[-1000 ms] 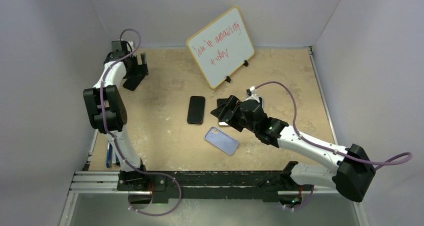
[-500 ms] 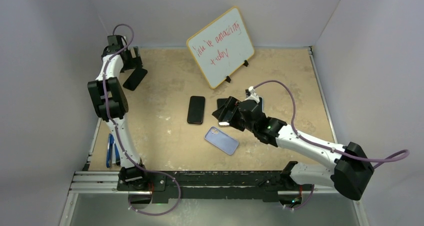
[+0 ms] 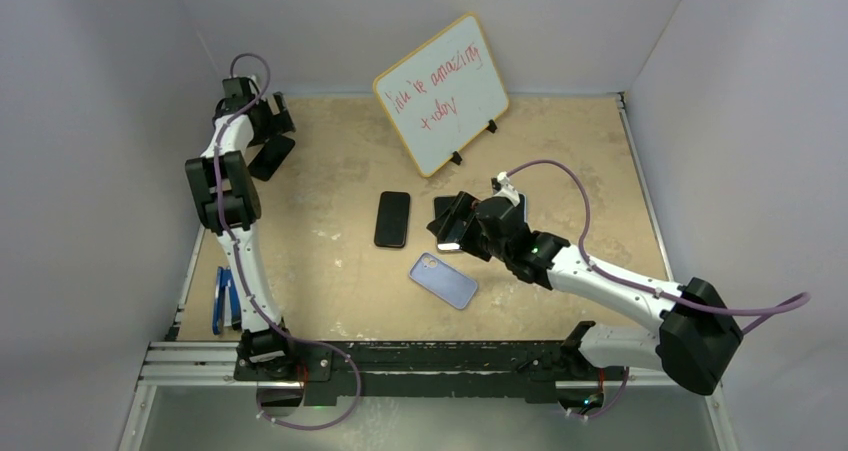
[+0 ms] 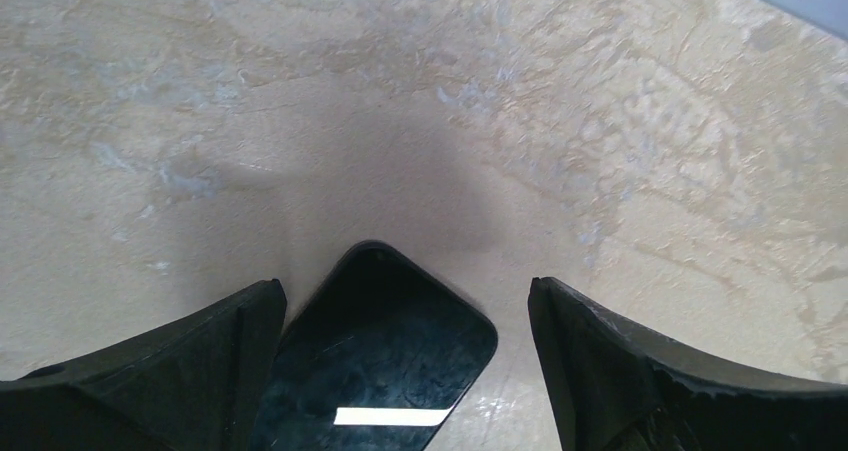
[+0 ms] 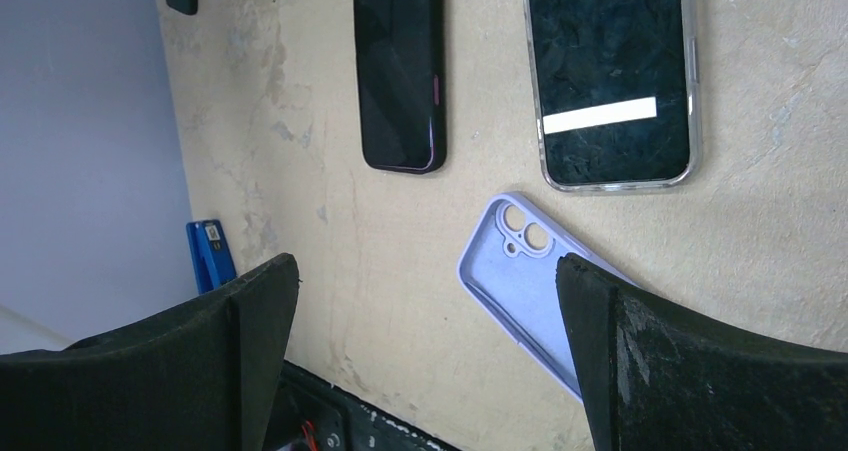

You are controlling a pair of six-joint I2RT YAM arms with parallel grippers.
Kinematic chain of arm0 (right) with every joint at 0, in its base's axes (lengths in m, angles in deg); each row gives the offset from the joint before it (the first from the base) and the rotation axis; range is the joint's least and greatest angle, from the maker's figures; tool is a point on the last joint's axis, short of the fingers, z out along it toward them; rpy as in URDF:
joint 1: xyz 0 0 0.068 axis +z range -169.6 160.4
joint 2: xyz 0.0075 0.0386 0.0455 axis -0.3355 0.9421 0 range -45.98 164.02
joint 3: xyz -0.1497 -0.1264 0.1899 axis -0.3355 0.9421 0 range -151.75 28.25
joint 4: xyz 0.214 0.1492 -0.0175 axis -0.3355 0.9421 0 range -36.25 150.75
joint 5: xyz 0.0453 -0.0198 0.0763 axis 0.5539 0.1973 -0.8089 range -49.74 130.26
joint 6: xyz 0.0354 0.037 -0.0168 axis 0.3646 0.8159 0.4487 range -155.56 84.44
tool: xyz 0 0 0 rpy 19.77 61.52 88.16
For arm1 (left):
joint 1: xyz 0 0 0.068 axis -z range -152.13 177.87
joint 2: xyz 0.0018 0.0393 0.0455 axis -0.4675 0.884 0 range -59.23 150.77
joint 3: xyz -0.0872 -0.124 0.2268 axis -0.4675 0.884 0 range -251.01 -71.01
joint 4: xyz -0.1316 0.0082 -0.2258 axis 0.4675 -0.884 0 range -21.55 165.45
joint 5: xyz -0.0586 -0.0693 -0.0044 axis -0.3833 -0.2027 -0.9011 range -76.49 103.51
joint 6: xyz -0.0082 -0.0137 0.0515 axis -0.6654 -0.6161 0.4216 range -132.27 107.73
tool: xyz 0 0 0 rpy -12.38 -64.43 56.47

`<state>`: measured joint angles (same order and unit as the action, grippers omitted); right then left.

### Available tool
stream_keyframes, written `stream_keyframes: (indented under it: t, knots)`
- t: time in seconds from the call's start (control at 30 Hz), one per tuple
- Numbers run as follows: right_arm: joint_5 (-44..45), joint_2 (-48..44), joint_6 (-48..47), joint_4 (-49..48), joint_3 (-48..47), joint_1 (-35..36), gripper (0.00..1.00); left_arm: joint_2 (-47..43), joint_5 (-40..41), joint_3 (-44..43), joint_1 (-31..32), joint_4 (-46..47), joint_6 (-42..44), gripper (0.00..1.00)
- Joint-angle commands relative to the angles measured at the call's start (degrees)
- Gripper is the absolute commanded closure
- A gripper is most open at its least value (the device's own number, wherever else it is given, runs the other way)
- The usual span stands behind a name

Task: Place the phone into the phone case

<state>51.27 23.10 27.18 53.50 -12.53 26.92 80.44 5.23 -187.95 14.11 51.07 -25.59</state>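
Phone (image 3: 392,218) lies flat at the centre of the table (image 3: 330,261), long axis near-to-far; case (image 3: 443,280) sits just near-right of it, not touching. Right gripper (image 3: 452,226) hovers just right of both, jaws wide apart, empty, so I'd use that arm. Left gripper (image 3: 265,133) is far-left over another phone (image 4: 380,371), jaws apart too

A whiteboard (image 3: 441,93) with red handwriting stands propped, well apart from the jaws of the right gripper (image 5: 425,266); a blue tool (image 5: 210,254) lies beyond their left tip.
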Motion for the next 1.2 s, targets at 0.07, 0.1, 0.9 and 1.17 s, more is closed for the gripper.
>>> stream_keyframes:
  t: [0.07, 0.1, 0.9, 1.17]
  knots:
    - [1.13, -0.17, -0.87, -0.17, -1.15, -0.59, 0.01, 0.74, -5.87, -1.25, -0.4, 3.83, -4.33, 0.05]
    - [1.13, -0.17, -0.93, -0.19, -1.15, -0.65, 0.01, 0.36, -6.79, -0.28, -0.37, 4.07, -4.94, 0.06]
    - [1.44, -8.49, 0.12, 0.08, 3.83, -1.15, 0.01, -23.55, -6.71, 35.79, 0.66, 5.02, -5.79, 0.11]
    - [2.6, -10.36, -0.45, 1.5, 4.59, -1.17, 0.01, -26.49, -3.26, 33.12, 0.66, 0.82, -5.46, 0.1]
